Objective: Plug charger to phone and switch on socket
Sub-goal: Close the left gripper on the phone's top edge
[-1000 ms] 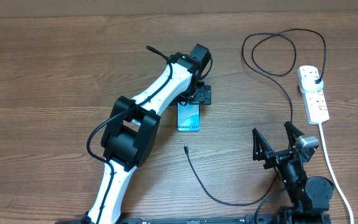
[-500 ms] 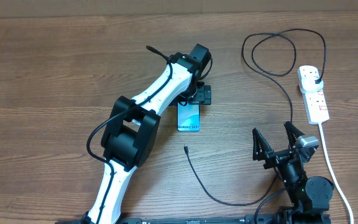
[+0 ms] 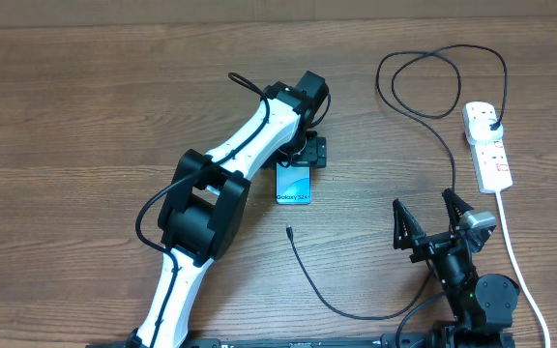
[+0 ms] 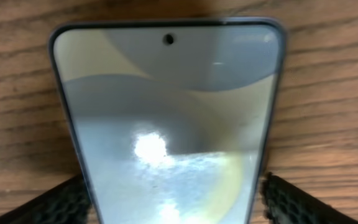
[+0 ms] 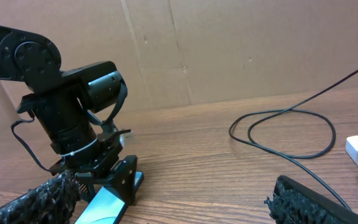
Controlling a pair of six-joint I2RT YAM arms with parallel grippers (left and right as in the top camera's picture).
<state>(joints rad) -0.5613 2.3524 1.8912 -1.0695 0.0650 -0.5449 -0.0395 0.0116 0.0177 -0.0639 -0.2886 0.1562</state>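
Note:
The phone (image 3: 295, 184) lies flat at mid-table with its light blue screen lit; it fills the left wrist view (image 4: 166, 124). My left gripper (image 3: 303, 153) sits over its far end, with a finger against each long edge (image 4: 173, 202). The charger cable (image 3: 356, 314) lies loose. Its connector tip (image 3: 288, 230) rests on the wood just below the phone, apart from it. Its black plug (image 3: 492, 123) sits in the white socket (image 3: 491, 159) at the right. My right gripper (image 3: 431, 224) is open and empty, near the front right.
The cable makes a wide loop (image 3: 433, 77) at the back right, also seen in the right wrist view (image 5: 278, 134). The socket's thick white cord (image 3: 513, 256) runs down past my right arm. A cardboard wall (image 5: 229, 50) stands behind the table.
My left gripper's fingers have drawn in against the phone's edges. The phone, cable and right arm have not moved.

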